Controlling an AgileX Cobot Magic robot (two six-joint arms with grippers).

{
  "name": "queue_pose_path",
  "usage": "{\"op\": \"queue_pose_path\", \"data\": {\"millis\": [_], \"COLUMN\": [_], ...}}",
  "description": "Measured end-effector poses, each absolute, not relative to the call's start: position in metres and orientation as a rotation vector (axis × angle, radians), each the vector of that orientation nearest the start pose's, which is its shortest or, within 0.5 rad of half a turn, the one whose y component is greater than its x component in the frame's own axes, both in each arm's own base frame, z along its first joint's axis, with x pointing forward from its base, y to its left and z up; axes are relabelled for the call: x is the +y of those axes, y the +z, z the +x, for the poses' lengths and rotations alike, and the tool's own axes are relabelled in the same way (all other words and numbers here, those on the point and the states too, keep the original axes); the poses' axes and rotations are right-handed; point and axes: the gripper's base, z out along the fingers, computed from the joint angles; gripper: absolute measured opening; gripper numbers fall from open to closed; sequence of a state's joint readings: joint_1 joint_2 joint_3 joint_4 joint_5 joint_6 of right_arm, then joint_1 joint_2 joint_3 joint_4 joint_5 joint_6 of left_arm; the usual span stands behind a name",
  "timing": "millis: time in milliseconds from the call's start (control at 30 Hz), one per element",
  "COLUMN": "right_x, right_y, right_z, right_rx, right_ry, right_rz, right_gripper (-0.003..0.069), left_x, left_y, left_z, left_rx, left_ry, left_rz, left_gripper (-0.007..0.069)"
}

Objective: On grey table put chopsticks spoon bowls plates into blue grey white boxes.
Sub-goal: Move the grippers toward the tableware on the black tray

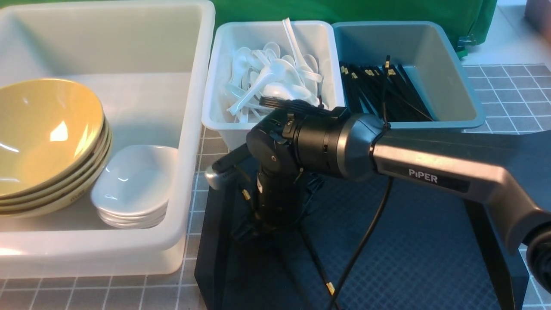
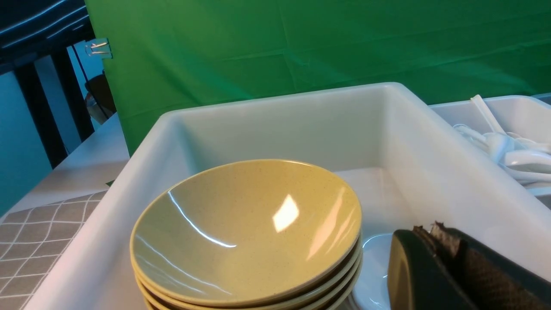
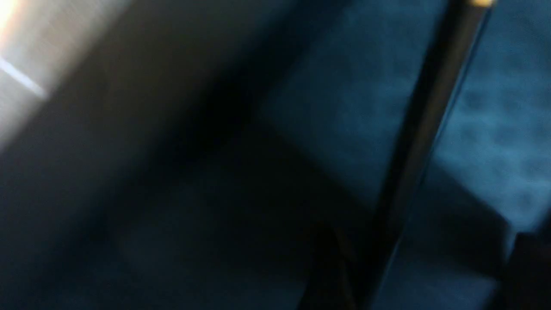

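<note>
On the black tray (image 1: 430, 258), a few chopsticks (image 1: 319, 268) wait beneath our right pincer (image 1: 258, 224), which is open and holds nothing, nor does our left pincer (image 2: 443, 262), while bowls (image 1: 47, 142), plates (image 1: 133, 185), spoons (image 1: 275, 82) and the other chopsticks (image 1: 374, 92) already sit in their boxes (image 1: 447, 64).

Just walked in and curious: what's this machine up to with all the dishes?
The right claw reaches down onto the black tray, where a few chopsticks lie; it is open and grips none. Bowls and plates are stacked in the white tub, with the left claw above it. Spoons fill the white bin, more chopsticks the blue bin.
</note>
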State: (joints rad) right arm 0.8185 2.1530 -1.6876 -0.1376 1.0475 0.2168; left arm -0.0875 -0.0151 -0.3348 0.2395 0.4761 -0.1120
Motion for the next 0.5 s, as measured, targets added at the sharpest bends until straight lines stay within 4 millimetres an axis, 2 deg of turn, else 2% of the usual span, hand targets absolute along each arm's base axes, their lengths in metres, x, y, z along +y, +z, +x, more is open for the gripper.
{"op": "queue_pose_path", "data": {"millis": [100, 200, 300, 400, 500], "right_x": [0.303, 0.295, 0.279, 0.262, 0.253], "right_y": [0.183, 0.189, 0.194, 0.188, 0.177], "right_z": [0.311, 0.316, 0.328, 0.337, 0.337], "right_rx": [2.804, 2.82, 2.873, 2.925, 2.981], "right_ry": [-0.165, -0.147, -0.053, -0.04, -0.013], "right_rz": [-0.997, -0.98, -0.896, -0.823, -0.789], "right_gripper": [0.0528, 0.0528, 0.0528, 0.0528, 0.0528], "left_x": [0.008, 0.008, 0.008, 0.008, 0.008], "left_y": [0.281, 0.281, 0.281, 0.281, 0.281], "left_z": [0.026, 0.026, 0.026, 0.026, 0.026], "left_rx": [1.597, 1.597, 1.597, 1.597, 1.597], "left_ry": [0.098, 0.098, 0.098, 0.098, 0.098], "left_rz": [0.067, 0.067, 0.067, 0.067, 0.067], "left_gripper": [-0.0008, -0.0008, -0.0008, -0.0008, -0.0008]}}
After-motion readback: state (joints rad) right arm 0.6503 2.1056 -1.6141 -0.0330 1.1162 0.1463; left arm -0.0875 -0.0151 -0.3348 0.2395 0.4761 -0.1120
